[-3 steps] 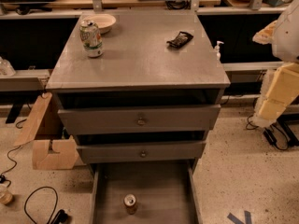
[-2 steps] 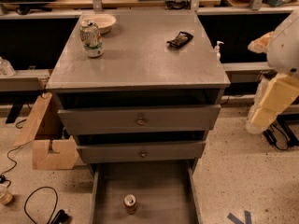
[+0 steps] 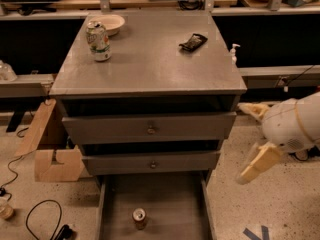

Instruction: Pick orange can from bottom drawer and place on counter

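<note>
The orange can (image 3: 139,218) stands upright on the floor of the bottom drawer (image 3: 170,199), which is pulled out at the foot of the grey cabinet, near its front middle. The counter (image 3: 150,64) is the cabinet's flat grey top. My gripper (image 3: 248,143) hangs to the right of the cabinet, level with the two upper drawers, well above and to the right of the can. Its two cream fingers (image 3: 259,163) are spread apart and hold nothing.
On the counter stand a green-and-white can (image 3: 98,40), a white bowl (image 3: 111,23) and a black object (image 3: 193,41). A cardboard box (image 3: 50,151) leans at the cabinet's left. Cables (image 3: 40,219) lie on the floor. A small pump bottle (image 3: 234,51) stands at the right.
My arm and gripper have dropped from beside the counter's right edge to the level of the upper drawers. The view has not shifted. The can has not moved.
</note>
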You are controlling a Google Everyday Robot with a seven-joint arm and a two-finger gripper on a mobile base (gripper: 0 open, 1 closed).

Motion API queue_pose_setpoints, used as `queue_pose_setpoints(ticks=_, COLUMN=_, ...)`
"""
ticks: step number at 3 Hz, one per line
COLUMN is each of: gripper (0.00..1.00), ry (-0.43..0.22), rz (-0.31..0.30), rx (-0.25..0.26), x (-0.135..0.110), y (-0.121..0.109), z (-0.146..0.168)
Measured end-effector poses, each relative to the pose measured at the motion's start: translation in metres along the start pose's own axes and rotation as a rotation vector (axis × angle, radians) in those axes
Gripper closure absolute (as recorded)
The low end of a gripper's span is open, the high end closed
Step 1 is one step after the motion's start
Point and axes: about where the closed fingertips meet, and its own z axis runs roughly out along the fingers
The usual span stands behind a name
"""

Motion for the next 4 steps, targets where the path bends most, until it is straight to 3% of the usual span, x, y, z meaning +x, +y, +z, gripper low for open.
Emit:
queue_pose_setpoints(ticks=1, gripper=0.00, ry=-0.240, rz=0.003, rx=-0.078, x=0.000, y=0.017, z=0.052)
queue_pose_setpoints(ticks=2, gripper=0.00, ry=-0.370, rz=-0.032, rx=-0.190, x=-0.007, y=0.040, z=0.088)
queue_pose_setpoints(ticks=3, gripper=0.00, ry=-0.372, rz=-0.031, rx=-0.190, x=-0.007, y=0.040, z=0.092)
queue_pose_setpoints(ticks=4, gripper=0.00, ry=-0.406, rz=-0.005, rx=-0.183, x=0.005, y=0.045, z=0.129)
